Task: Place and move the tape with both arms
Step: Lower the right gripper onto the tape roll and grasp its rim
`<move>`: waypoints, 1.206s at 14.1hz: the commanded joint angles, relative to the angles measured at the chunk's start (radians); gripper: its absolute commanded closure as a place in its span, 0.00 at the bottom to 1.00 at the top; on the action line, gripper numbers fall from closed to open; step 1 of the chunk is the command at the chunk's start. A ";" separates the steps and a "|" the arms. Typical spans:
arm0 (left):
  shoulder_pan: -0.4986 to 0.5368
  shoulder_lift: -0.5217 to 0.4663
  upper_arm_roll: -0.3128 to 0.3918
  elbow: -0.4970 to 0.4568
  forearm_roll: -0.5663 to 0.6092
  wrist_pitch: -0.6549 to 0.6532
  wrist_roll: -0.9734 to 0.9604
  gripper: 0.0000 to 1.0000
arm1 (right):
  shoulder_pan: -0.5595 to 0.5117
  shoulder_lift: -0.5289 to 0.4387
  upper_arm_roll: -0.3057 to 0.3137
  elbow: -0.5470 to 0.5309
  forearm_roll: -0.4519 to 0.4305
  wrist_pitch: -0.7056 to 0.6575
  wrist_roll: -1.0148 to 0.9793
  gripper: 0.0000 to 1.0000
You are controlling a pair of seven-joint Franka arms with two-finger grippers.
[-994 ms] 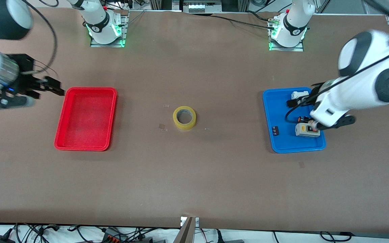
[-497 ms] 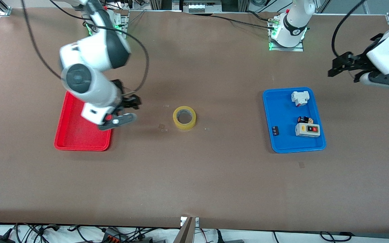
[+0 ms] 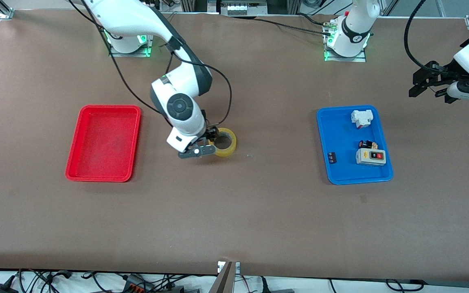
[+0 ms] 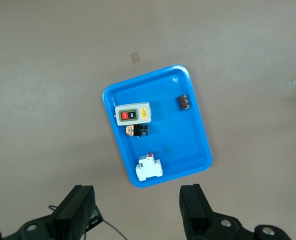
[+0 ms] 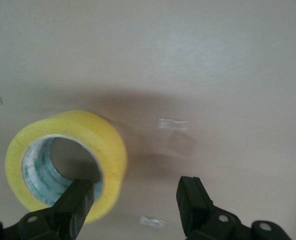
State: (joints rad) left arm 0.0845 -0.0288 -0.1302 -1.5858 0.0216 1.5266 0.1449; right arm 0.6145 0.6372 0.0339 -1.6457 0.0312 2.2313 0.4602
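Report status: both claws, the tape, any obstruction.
Right claw open, down at the tape, one finger over its hole. Left claw open, waiting high past the blue tray. Nothing obstructing.

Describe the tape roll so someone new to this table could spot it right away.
Between the red tray and the blue tray, mid-table, the tape lies flat under the right gripper. It is the only yellow ring with a wide round hole.
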 commanded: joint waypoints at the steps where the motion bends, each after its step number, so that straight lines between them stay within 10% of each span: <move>1: -0.015 -0.008 0.030 -0.005 -0.023 -0.014 -0.007 0.00 | 0.031 0.033 -0.011 0.026 0.004 0.034 0.072 0.01; 5: -0.077 -0.008 0.101 -0.011 -0.048 -0.039 -0.034 0.00 | 0.048 0.055 -0.011 0.026 0.001 0.047 0.092 0.02; 8: -0.078 -0.005 0.101 -0.010 -0.048 -0.051 -0.034 0.00 | 0.045 0.059 -0.011 0.026 0.006 0.045 0.097 0.57; 13: -0.065 0.023 0.098 -0.002 -0.049 -0.046 -0.039 0.00 | 0.037 0.052 -0.012 0.030 0.004 0.045 0.117 0.98; 17: -0.060 0.020 0.098 0.001 -0.049 -0.045 -0.064 0.00 | -0.008 -0.069 -0.089 0.104 -0.008 -0.086 0.091 1.00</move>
State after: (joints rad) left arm 0.0245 -0.0055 -0.0374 -1.5949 -0.0146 1.4865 0.1001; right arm 0.6474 0.6670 -0.0187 -1.5673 0.0288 2.2516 0.5661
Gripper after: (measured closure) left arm 0.000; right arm 0.797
